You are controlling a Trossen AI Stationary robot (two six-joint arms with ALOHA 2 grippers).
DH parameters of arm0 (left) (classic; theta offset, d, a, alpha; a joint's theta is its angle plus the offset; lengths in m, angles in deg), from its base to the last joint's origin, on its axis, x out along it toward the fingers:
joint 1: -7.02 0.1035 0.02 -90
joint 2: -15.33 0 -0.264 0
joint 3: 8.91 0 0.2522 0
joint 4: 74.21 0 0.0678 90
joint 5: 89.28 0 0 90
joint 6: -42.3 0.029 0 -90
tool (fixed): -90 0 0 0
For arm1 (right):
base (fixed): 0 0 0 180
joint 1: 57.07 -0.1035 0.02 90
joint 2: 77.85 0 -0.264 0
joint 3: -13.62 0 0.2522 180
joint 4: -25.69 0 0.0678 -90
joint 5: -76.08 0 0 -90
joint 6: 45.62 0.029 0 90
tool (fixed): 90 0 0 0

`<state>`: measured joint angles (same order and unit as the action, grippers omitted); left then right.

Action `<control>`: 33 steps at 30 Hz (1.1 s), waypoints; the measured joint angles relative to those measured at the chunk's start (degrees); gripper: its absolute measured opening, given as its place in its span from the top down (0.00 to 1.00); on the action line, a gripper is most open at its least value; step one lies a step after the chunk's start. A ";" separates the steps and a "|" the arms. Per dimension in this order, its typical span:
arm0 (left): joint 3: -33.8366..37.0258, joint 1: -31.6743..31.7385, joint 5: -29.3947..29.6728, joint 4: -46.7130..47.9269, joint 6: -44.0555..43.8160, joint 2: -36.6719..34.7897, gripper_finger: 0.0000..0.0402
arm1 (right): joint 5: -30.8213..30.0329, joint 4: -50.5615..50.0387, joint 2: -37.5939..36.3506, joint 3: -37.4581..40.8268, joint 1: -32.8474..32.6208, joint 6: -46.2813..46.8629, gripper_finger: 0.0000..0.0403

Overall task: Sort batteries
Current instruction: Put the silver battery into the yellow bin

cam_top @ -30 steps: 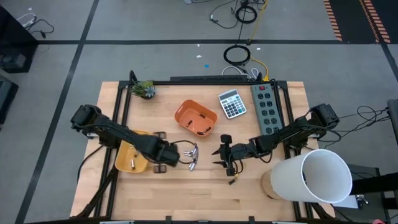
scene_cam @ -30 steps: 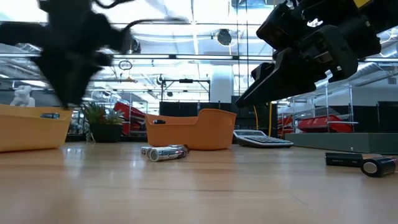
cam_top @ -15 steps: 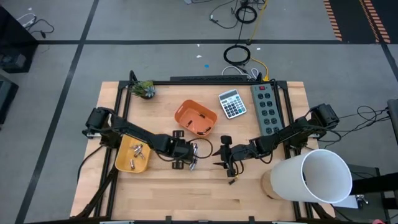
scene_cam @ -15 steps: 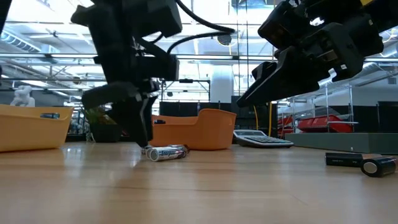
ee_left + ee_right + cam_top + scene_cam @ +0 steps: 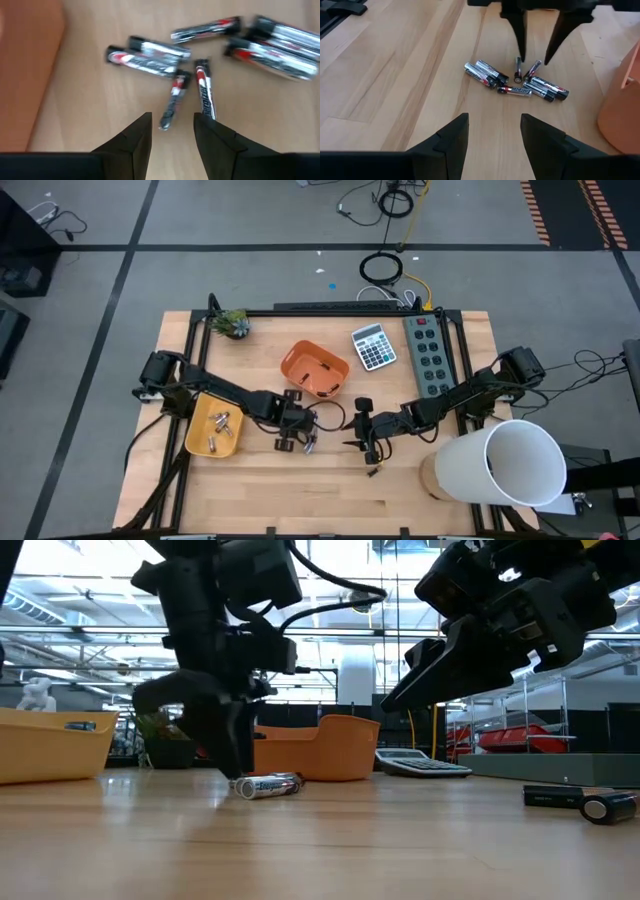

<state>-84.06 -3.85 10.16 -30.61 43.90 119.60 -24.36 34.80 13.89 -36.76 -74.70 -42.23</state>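
Swinging across from the yellow tray (image 5: 200, 442), the left gripper (image 5: 297, 442) has come over the loose batteries (image 5: 310, 435) in the middle of the surface (image 5: 330, 490) and now dips right at them, jaws spread with nothing between. From its own wrist view the two fingers (image 5: 135, 142) straddle the end of one thin battery (image 5: 171, 100), a second thin one (image 5: 205, 95) lying just beside it, so my read is it's lining up to pinch a single cell out of the pile. Fatter silvery ones lie scattered around, some touching. A few cells already lie in the yellow tray, others in the orange bin (image 5: 305, 358) beyond, which suggests one size per container. Over on the other side the right gripper (image 5: 358, 432) hangs above the surface near the pile, jaws apart and empty, waiting. Two more dark batteries (image 5: 585, 802) lie near it, well apart from the heap
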 joint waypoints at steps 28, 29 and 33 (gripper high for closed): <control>-1.32 2.25 -6.36 7.70 0.09 1.36 0.95 | -0.02 -0.46 -0.02 -0.02 0.00 -0.01 0.58; -1.62 2.25 -6.38 11.12 -0.90 0.28 0.95 | -0.02 -0.44 -0.02 -0.02 0.00 -0.01 0.58; -4.42 2.25 -10.51 23.05 -8.91 -5.38 0.95 | -0.02 -0.49 -0.02 -0.02 0.00 0.26 0.58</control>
<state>-88.48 -1.60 -0.36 -7.56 35.00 114.22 -24.38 34.31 13.87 -36.78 -74.70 -41.98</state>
